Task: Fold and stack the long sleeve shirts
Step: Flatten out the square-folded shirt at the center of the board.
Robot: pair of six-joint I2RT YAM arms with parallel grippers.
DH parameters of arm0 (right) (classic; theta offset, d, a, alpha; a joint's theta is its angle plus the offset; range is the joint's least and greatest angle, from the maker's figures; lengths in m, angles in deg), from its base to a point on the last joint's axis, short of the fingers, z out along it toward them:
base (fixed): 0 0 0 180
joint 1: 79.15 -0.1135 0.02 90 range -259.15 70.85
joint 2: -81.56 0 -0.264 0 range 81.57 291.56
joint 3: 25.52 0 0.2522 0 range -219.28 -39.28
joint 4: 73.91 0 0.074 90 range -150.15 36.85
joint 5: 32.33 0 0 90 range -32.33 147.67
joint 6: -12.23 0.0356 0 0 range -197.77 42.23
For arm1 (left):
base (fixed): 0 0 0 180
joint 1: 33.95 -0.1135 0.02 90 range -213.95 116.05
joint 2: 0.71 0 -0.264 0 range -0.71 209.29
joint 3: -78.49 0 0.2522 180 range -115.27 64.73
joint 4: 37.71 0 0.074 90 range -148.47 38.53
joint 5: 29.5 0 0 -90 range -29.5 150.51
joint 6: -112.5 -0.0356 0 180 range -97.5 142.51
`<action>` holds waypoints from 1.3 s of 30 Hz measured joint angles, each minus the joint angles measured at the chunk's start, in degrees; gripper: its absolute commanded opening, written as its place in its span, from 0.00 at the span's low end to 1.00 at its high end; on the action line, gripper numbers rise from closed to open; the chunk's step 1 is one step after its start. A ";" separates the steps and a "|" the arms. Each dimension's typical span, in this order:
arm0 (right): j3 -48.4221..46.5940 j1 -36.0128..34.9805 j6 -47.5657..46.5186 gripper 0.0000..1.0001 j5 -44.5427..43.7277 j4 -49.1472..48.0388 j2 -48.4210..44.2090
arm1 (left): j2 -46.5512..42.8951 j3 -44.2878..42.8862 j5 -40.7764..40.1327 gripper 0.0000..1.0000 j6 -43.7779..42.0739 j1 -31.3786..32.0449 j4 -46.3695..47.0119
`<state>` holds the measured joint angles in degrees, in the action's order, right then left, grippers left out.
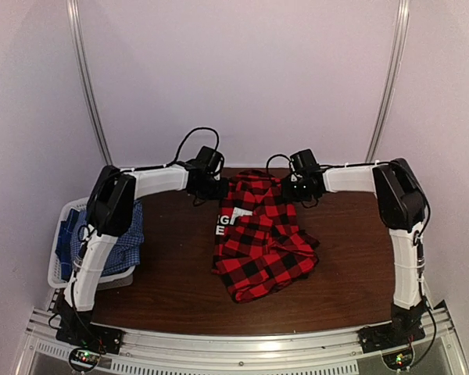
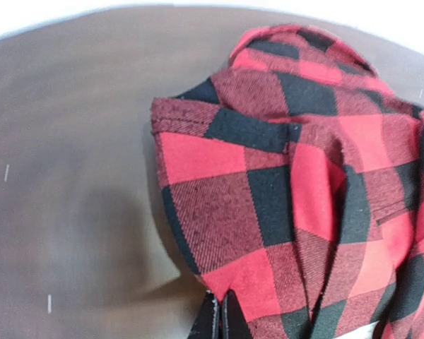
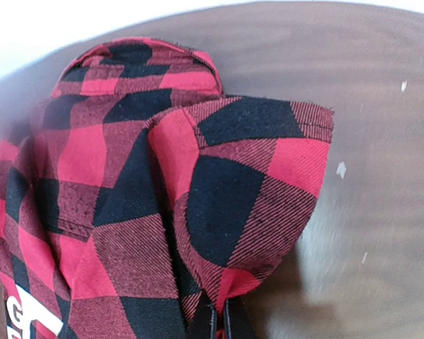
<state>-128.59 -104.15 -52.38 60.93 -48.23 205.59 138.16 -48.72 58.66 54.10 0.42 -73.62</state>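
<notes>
The red-and-black plaid shirt [image 1: 259, 242] lies bunched in the middle of the brown table, its white label [image 1: 233, 221] showing. My left gripper [image 1: 216, 187] is shut on the shirt's far left edge [image 2: 233, 282]. My right gripper [image 1: 295, 187] is shut on the shirt's far right edge [image 3: 233, 279]. Both hold the far part of the cloth a little off the table. The blue-and-white check shirt [image 1: 125, 238] lies crumpled in the basket at the left.
A pale grey plastic basket [image 1: 62, 266] stands at the table's left edge under my left arm. The brown table [image 1: 172, 289] ends at a metal rail at the front. White walls close in behind and at the sides.
</notes>
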 measured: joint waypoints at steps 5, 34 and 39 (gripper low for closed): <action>-11.72 3.34 -1.90 0.32 0.63 2.95 7.63 | 7.93 -12.24 2.64 0.39 -0.44 -1.75 0.17; 32.74 -4.76 -1.11 0.66 -1.57 5.18 -35.85 | -30.47 37.90 9.57 0.53 9.16 11.67 6.97; 40.00 -7.54 1.42 0.66 -2.89 5.57 -42.27 | -33.27 46.53 8.44 0.53 15.63 18.38 8.09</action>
<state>-88.60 -111.69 -50.96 58.05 -42.65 163.32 104.89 -2.18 67.09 69.73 18.80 -65.54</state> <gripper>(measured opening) 0.664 0.526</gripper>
